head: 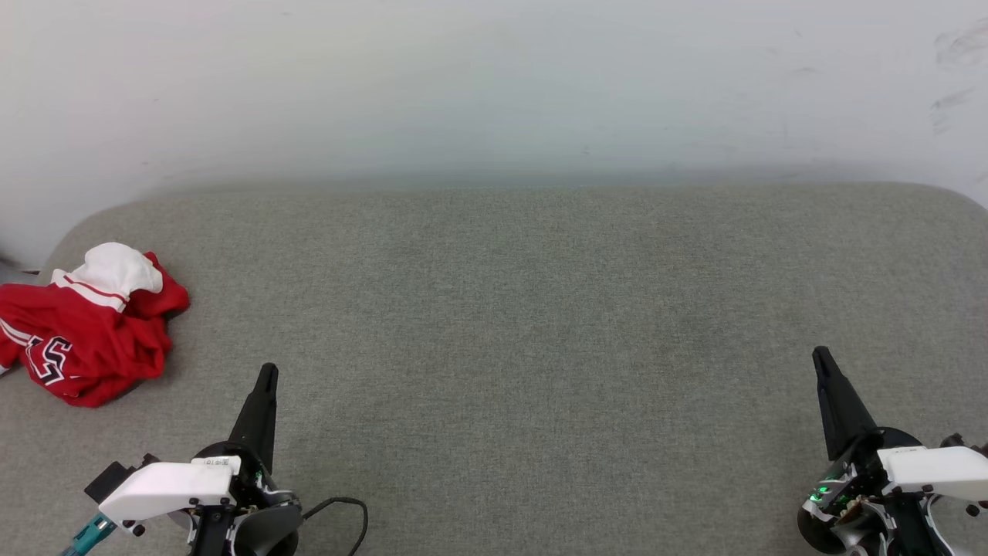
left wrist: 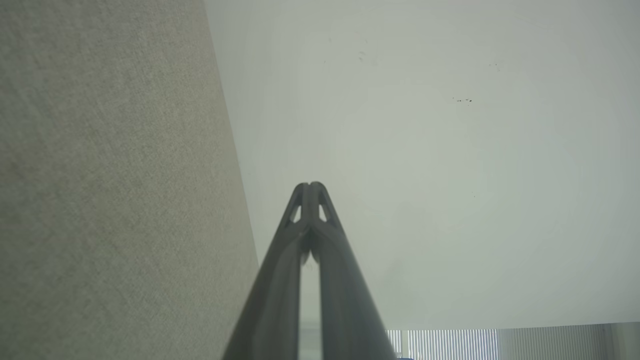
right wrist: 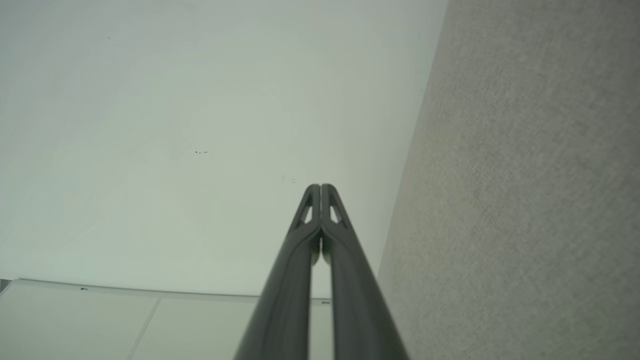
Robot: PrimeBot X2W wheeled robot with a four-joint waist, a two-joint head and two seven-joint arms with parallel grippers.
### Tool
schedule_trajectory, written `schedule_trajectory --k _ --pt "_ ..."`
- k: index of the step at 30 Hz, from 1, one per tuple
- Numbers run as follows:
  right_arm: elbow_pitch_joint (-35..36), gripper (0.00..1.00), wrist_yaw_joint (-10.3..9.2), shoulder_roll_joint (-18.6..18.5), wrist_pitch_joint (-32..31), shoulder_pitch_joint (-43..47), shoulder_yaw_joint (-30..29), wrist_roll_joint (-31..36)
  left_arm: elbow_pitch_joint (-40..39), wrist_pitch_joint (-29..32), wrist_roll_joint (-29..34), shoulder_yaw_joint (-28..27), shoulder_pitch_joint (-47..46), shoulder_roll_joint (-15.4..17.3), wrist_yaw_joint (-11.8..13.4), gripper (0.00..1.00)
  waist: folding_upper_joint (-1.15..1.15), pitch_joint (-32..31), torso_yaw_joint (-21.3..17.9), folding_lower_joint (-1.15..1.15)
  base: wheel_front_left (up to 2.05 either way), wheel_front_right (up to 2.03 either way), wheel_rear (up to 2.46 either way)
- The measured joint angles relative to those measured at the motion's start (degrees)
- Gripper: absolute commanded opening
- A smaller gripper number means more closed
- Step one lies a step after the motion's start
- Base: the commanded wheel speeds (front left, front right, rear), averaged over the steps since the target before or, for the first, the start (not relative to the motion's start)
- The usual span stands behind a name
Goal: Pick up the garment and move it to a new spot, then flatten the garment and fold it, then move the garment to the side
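Right jaws together, empty, before pale wall (right wrist: 175,125), grey fabric surface (right wrist: 525,200) beside them.

Table (head: 540,324), top covered in grey woven cloth with rounded far corners, back edge against a pale wall (head: 494,77); on it one red shirt (head: 93,340), white sleeve uppermost, black white-edged number showing, crumpled in a heap by the left edge near the far left corner.
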State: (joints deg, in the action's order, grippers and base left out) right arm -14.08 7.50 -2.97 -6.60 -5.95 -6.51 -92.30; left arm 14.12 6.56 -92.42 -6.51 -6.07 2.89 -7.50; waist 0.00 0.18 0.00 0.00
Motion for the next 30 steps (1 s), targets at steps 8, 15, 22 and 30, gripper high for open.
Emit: schedule_trajectory --k 8,15,22,30 --pt "0.0 0.00 0.00 0.0 0.0 0.0 0.0 0.0 0.0 0.0 0.0 0.0 0.0 0.0 0.0 0.00 0.00 0.0 0.0 0.00 0.00 0.00 0.00" --pt "0.0 0.00 0.00 0.0 0.0 0.0 0.0 0.0 0.0 0.0 0.0 0.0 0.0 0.0 0.0 0.00 0.00 0.0 0.0 0.00 0.00 0.00 0.00" --pt "-0.4 1.00 0.00 0.0 0.0 0.2 0.0 0.0 0.4 0.0 0.0 0.1 0.2 0.0 0.0 1.00 0.00 0.0 0.0 0.00 0.00 0.00 0.00" --pt "-2.5 1.00 -0.01 0.1 1.1 2.7 0.2 0.7 1.8 -1.3 0.4 0.5 2.6 -0.3 0.0 1.00 0.00 0.0 0.0 0.00 0.00 0.00 0.00"
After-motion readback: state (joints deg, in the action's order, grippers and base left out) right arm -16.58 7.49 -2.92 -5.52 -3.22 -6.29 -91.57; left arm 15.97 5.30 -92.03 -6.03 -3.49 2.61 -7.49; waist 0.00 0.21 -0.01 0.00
